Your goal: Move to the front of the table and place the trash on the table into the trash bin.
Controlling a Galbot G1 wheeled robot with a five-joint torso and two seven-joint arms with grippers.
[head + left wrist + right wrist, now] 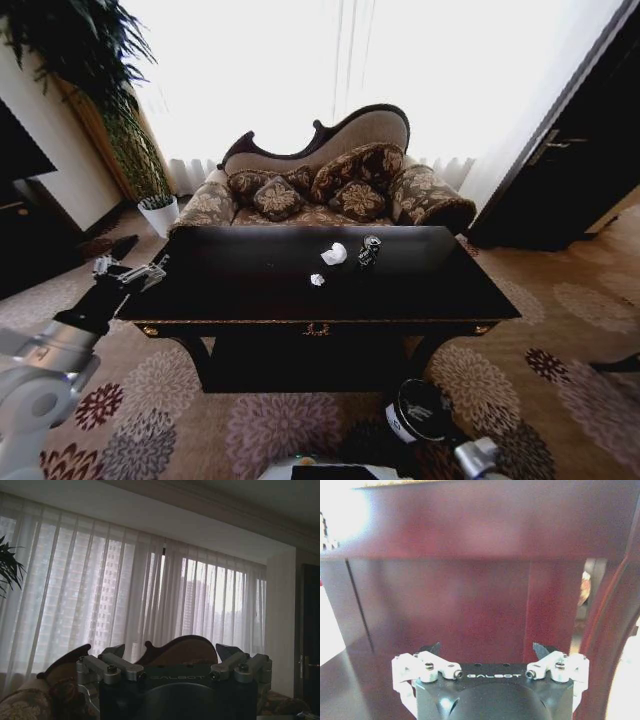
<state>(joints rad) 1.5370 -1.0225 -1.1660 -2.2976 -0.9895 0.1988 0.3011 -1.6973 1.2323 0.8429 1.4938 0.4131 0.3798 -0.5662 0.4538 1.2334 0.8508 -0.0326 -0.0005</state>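
The left gripper [128,272], jaws spread and empty, is held at the left end of the large dark glossy wooden table [250,300]. The small black round trash bin [420,410] is seen below the front edge. 2 crumpled white paper scraps [334,254] and a small dark drink can [369,250] are seen mid-table; the reach should be aimed at 1 item only. The right gripper [490,652] is moving open in front of the table.

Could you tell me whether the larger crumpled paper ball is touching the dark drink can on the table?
Apart. The head view shows a strip of dark tabletop between the paper ball and the can.

Paper balls [334,254], can [369,250] on table [250,290]
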